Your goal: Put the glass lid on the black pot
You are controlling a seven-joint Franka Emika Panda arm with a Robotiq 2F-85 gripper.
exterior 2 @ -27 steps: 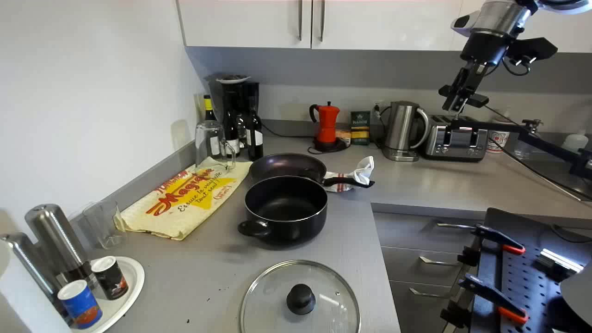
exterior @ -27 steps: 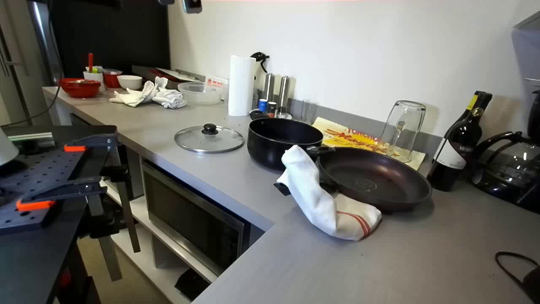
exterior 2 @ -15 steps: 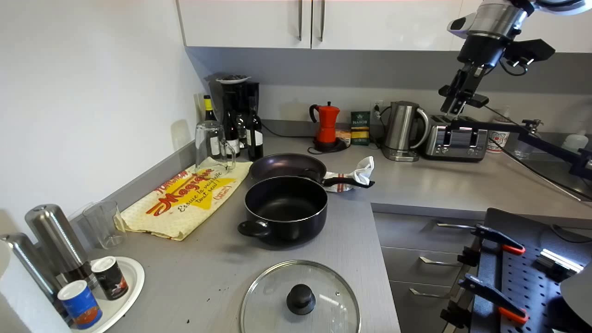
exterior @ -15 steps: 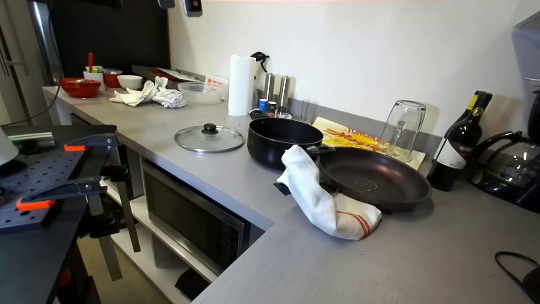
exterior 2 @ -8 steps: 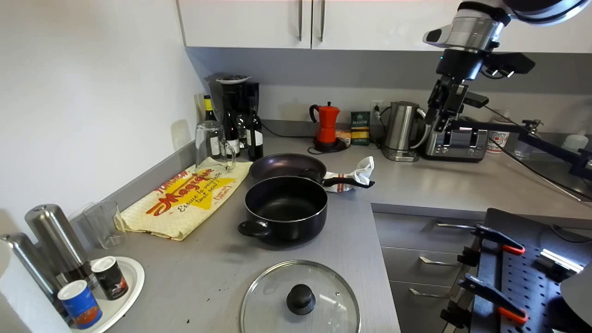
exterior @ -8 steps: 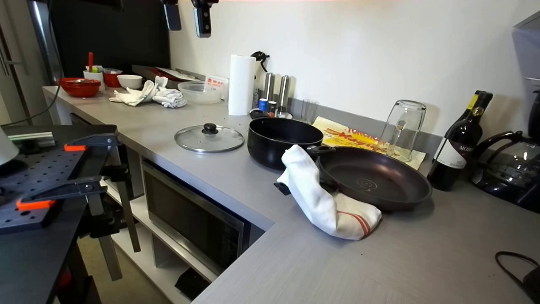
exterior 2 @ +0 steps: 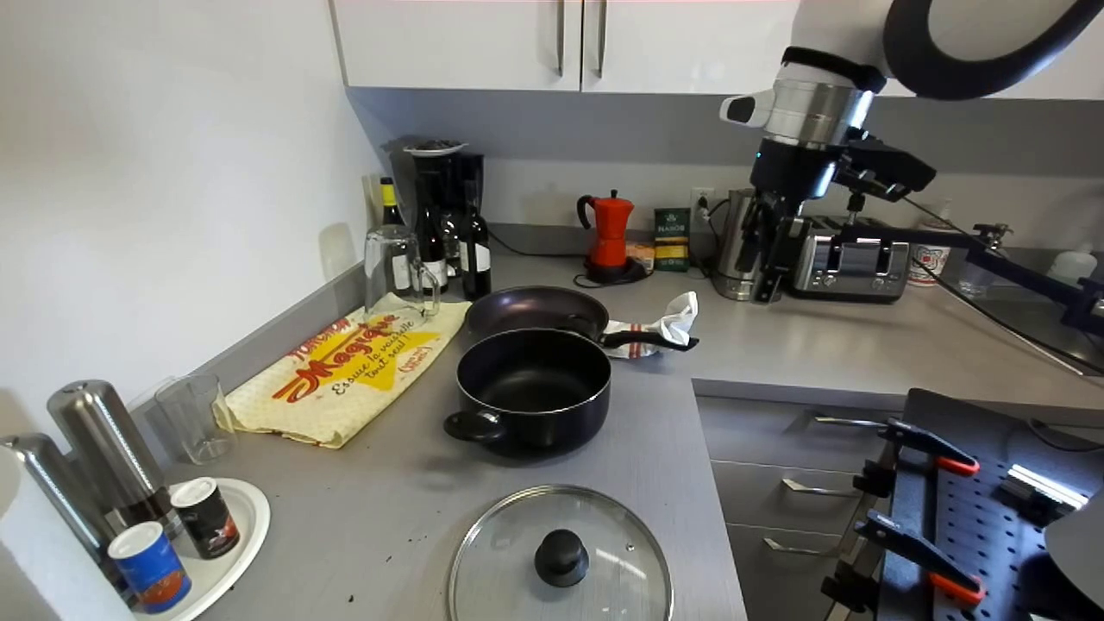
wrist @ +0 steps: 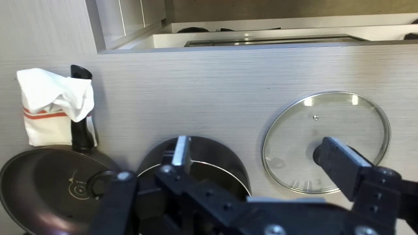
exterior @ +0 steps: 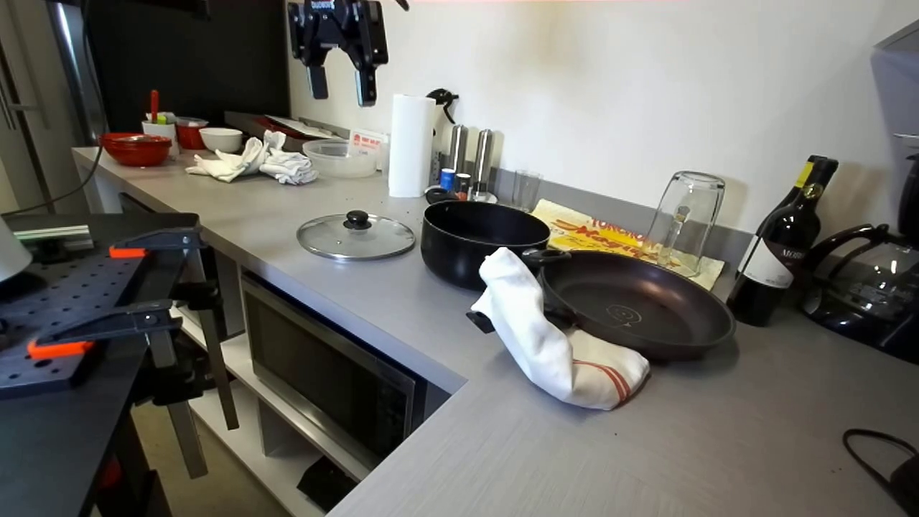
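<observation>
The glass lid (exterior: 341, 240) lies flat on the counter with its dark knob up, beside the black pot (exterior: 456, 251). In an exterior view the lid (exterior 2: 500, 561) is at the bottom edge and the pot (exterior 2: 552, 431) stands uncovered behind it. My gripper (exterior: 342, 86) is open and empty, pointing down high above the counter; it also shows in an exterior view (exterior 2: 763, 289). In the wrist view its spread fingers (wrist: 260, 155) overlap the pot (wrist: 212, 147) on one side and the lid (wrist: 346, 120) on the other, one finger partly hiding the knob. The gripper touches neither.
The wide frying pan (exterior: 646, 309) stands right beside the pot, its handle wrapped in a white cloth (exterior: 531, 337). A paper towel roll (exterior: 411, 147) and grinders (exterior: 484, 158) stand near the wall. A glass mug (exterior: 686, 215) stands on a yellow cloth (exterior 2: 345, 371).
The gripper has come down into view, moving slightly right in one view and left and down in the other, with its fingers open throughout. Lid, pot and pan have not moved.
</observation>
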